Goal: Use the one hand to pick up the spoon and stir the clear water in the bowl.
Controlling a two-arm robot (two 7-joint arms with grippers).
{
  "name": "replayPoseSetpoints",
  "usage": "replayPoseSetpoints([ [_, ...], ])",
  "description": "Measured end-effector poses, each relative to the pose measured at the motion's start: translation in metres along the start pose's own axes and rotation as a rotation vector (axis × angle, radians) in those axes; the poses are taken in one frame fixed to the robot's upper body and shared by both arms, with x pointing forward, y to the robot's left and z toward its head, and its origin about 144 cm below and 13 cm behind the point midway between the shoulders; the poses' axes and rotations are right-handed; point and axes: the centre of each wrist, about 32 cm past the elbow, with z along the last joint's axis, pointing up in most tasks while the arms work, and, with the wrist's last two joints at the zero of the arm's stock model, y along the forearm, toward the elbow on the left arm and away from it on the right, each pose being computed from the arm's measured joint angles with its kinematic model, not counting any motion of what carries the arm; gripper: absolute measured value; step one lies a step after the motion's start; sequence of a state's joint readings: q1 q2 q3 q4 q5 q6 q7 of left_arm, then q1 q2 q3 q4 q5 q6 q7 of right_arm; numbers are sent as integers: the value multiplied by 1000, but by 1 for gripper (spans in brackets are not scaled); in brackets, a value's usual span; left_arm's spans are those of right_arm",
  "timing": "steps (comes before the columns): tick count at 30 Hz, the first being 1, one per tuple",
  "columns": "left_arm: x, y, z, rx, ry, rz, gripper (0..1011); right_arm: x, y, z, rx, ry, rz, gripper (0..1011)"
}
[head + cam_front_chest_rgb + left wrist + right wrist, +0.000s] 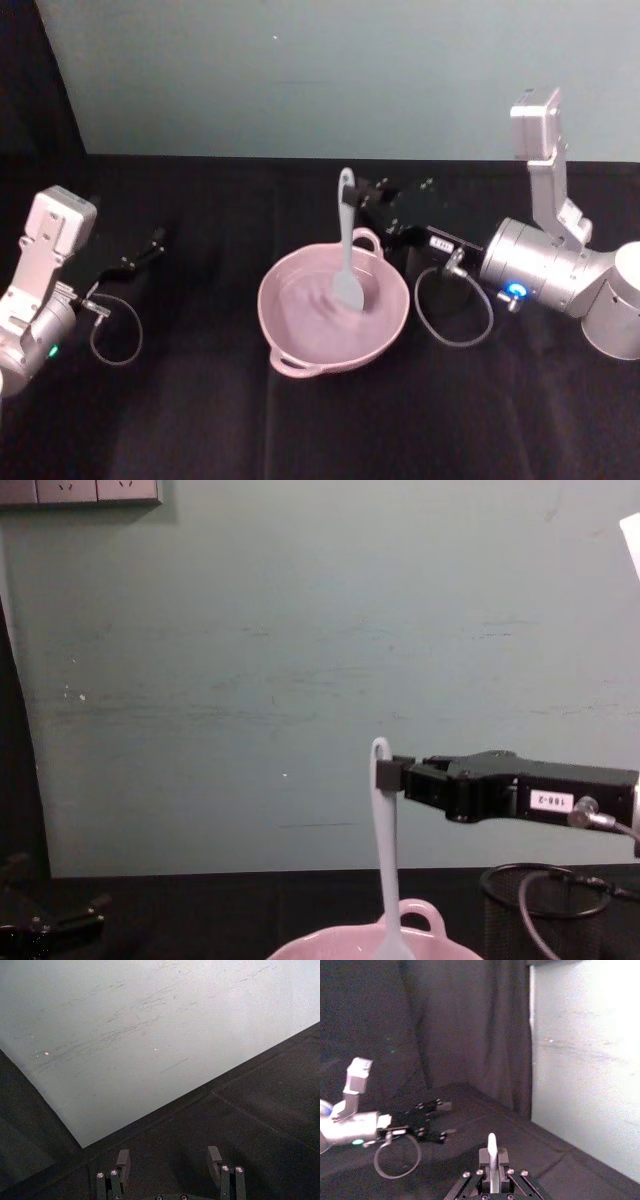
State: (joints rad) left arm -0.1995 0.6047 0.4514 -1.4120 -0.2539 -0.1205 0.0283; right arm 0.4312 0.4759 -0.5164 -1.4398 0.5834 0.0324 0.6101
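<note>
Fingers (390, 773) shut near the handle top of the upright spoon (346, 250), the right gripper (356, 197) at centre frame should, I judge, sweep small slow circles, keeping the head low inside the pink bowl (264, 300) and off its wall; the left gripper (140, 252) idles with fingers apart, far left.

right gripper (492, 1162): my fingers clamp the spoon (491, 1142) handle, its tip poking out | left gripper (444, 1119): far off, fingers spread, over black cloth (470, 1105) | pale wall (585, 1060) alongside
</note>
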Motion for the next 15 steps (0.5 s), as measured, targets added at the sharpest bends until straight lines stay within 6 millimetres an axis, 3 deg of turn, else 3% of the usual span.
replayPoseSetpoints([
  [9, 0, 0, 0, 0, 0, 0, 1011, -16, 7, 0, -7, 8, 73, 101],
  [15, 0, 0, 0, 0, 0, 0, 1011, -20, 22, -3, 28, 41, 95, 100],
])
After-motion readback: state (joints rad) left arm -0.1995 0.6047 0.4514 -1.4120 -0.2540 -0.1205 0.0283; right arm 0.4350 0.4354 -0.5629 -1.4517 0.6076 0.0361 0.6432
